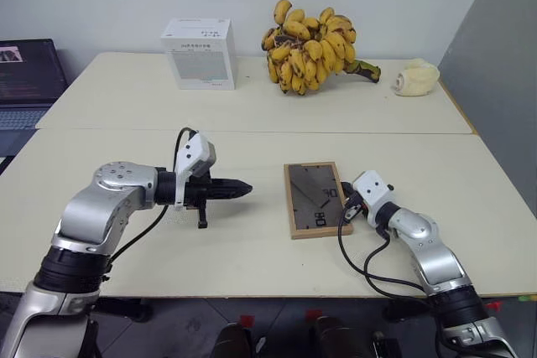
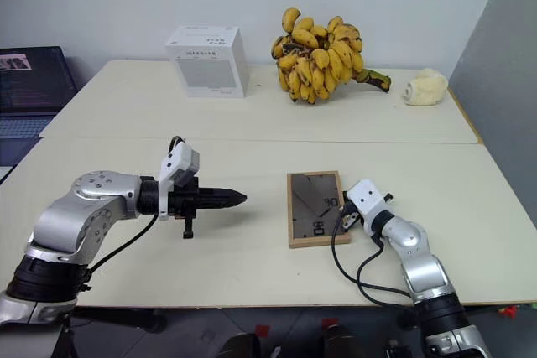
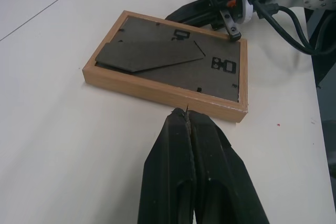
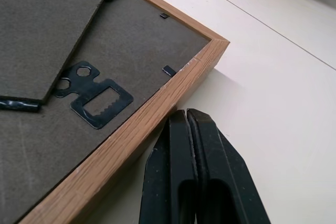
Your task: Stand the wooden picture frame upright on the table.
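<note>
Wooden picture frame (image 1: 316, 199) lies back-up on the surface (image 1: 252, 241), its portrait hidden, clenched right pincer (image 4: 185, 115) at its edge, clenched left pincer (image 1: 246, 188) apart.

The wooden picture frame (image 1: 316, 199) lies flat, face down on the pale cream bench (image 1: 252, 241), just in front of its seam, dark back panel and folded prop stand facing up.

Wooden picture frame (image 4: 131, 129): light grained wood rim, matt fibrous dark back panel, glossy black metal hanger (image 4: 97, 100). Bench (image 1: 252, 249) smooth, matt cream. Pincer fingers (image 3: 210, 182) semi-gloss black plastic.
</note>
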`<action>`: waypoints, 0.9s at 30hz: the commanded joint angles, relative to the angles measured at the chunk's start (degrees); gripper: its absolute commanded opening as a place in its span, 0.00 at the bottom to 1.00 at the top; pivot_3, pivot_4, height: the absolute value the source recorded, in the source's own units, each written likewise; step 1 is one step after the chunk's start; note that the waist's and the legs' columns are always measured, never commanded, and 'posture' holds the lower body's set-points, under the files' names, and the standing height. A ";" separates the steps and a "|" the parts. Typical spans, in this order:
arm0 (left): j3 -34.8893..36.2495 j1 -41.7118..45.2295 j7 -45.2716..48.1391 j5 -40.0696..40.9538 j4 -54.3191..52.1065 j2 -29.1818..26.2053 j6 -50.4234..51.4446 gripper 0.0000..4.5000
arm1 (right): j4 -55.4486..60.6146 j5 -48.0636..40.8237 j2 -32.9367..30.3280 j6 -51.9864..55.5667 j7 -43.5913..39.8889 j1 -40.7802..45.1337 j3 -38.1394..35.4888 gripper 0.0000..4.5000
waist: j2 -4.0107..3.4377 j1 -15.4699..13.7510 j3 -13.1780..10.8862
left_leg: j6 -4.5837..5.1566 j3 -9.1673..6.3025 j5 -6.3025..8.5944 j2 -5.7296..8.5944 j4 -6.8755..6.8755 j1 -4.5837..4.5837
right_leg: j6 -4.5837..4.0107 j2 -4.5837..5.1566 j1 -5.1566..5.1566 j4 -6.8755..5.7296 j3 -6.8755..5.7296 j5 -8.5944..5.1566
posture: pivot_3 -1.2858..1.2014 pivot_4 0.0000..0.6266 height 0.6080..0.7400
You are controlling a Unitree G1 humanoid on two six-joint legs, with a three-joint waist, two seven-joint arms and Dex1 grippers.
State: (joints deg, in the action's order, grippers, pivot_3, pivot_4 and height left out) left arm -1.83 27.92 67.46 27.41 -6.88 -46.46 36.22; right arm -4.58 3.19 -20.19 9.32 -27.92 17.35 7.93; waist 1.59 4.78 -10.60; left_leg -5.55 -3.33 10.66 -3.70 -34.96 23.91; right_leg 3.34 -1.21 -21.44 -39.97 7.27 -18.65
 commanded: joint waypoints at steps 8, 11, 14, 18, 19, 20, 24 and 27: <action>5.73 0.59 -10.51 9.52 -4.29 2.14 19.83 0.00 | 5.30 -1.24 -6.48 -0.94 -5.21 -0.03 -2.57 0.01 | -0.05 -0.05 -0.03 | 0.00 0.00 0.00 0.03 0.00 0.02 | 0.01 0.02 0.00 0.01 0.00 0.00 | 0.52 0.24 1.00; 7.32 1.18 -15.05 12.54 -3.68 3.69 28.21 0.00 | 8.86 -2.73 -11.35 -0.35 -9.27 -1.46 -3.77 0.01 | -0.04 -0.15 -0.04 | 0.00 -0.05 0.00 0.05 -0.01 0.03 | 0.09 0.04 0.02 0.01 -0.04 -0.05 | 0.52 0.24 1.00; 8.54 1.85 -19.03 14.83 -3.14 5.38 35.99 0.00 | 10.89 -3.86 -15.30 0.08 -12.30 -2.54 -5.17 0.01 | -0.03 -0.18 -0.04 | 0.00 -0.07 0.00 0.05 -0.01 0.02 | 0.10 0.03 0.03 0.01 -0.05 -0.05 | 0.52 0.24 1.00; 15.43 5.91 -27.38 16.66 2.73 13.01 50.46 0.00 | 10.68 -4.37 -18.68 -0.56 -14.56 -3.48 -6.42 0.01 | -0.02 -0.33 -0.05 | 0.00 -0.09 0.00 0.10 -0.07 0.03 | 0.10 0.04 0.06 -0.02 -0.07 -0.05 | 0.52 0.24 1.00; 16.01 6.01 -28.44 16.69 2.66 14.31 52.36 0.00 | 10.28 -4.22 -18.86 -0.86 -14.67 -3.53 -6.34 0.01 | 0.01 -0.26 -0.04 | 0.00 -0.10 0.00 0.08 -0.11 0.03 | 0.11 0.03 0.06 -0.01 -0.08 -0.06 | 0.52 0.24 1.00; 15.75 5.69 -29.07 16.91 1.93 15.26 53.47 0.00 | 9.81 -3.98 -18.85 -1.18 -14.63 -3.53 -6.11 0.01 | 0.01 -0.24 -0.04 | 0.00 -0.12 0.00 0.07 -0.11 0.02 | 0.11 0.02 0.08 0.00 -0.07 -0.05 | 0.52 0.24 1.00; 14.98 4.92 -29.25 19.10 0.74 17.60 56.15 0.04 | 8.40 -3.11 -18.04 -1.98 -14.07 -3.38 -4.95 0.00 | 0.01 -0.10 -0.05 | -0.01 -0.11 0.00 0.08 -0.08 0.02 | 0.02 0.03 0.07 -0.01 -0.07 0.00 | 0.52 0.24 1.00; 15.19 5.16 -29.31 22.41 3.70 18.01 56.28 0.17 | 7.51 -2.30 -17.32 -2.52 -13.49 -3.27 -4.05 0.00 | 0.00 -0.14 -0.05 | -0.02 -0.13 -0.01 0.07 -0.07 0.03 | -0.07 0.04 0.07 -0.02 -0.09 0.05 | 0.52 0.24 1.00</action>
State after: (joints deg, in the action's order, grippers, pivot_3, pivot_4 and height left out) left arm 12.70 32.52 38.10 46.98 -3.74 -28.50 92.22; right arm 2.38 0.79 -37.64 8.12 -42.02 13.74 3.77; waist 1.60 4.65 -10.65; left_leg -5.57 -3.46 10.65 -3.62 -35.04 23.93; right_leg 3.27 -1.16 -21.37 -39.98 7.19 -18.59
